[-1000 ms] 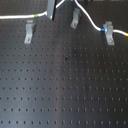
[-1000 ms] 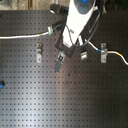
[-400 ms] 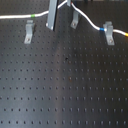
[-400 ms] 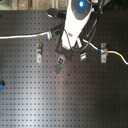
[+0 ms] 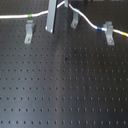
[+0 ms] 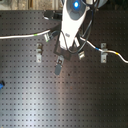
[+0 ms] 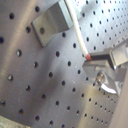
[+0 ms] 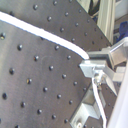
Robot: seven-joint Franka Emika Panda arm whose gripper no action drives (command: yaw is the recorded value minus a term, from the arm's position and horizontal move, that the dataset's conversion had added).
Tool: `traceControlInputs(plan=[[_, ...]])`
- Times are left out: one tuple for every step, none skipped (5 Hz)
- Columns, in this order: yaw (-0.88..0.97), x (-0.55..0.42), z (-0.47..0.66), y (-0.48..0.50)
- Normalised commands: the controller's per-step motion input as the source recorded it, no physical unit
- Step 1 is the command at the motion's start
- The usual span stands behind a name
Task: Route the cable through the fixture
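Observation:
The white cable (image 5: 90, 22) crosses the far side of the black perforated board (image 5: 65, 85) and rises steeply to a peak at the first exterior view's top edge. Its green band (image 5: 31, 16) lies just beyond the left fixture (image 5: 29, 33). Its blue band (image 5: 106, 29) sits just left of the right fixture (image 5: 108, 34). A middle fixture (image 5: 75, 22) stands beside the descending cable. The cable (image 7: 75, 30) runs through my gripper (image 7: 92, 59), which is shut on it. The white arm (image 6: 72, 25) hides the gripper in the second exterior view.
A grey bar (image 5: 50, 17) of the tool hangs down between the left and middle fixtures, and shows as a dark piece (image 6: 58, 67) in the second exterior view. A small blue object (image 6: 1, 84) lies at the second exterior view's left edge.
The arm has shifted slightly toward the second exterior view's lower left, the hanging bar moving with it. The cable stays lifted in the middle.

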Motion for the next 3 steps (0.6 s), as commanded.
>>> traceControlInputs(plan=[[-0.11,0.018,0.71,0.22],[-0.1,-0.009,0.67,0.041],[-0.13,-0.003,0.53,-0.03]])
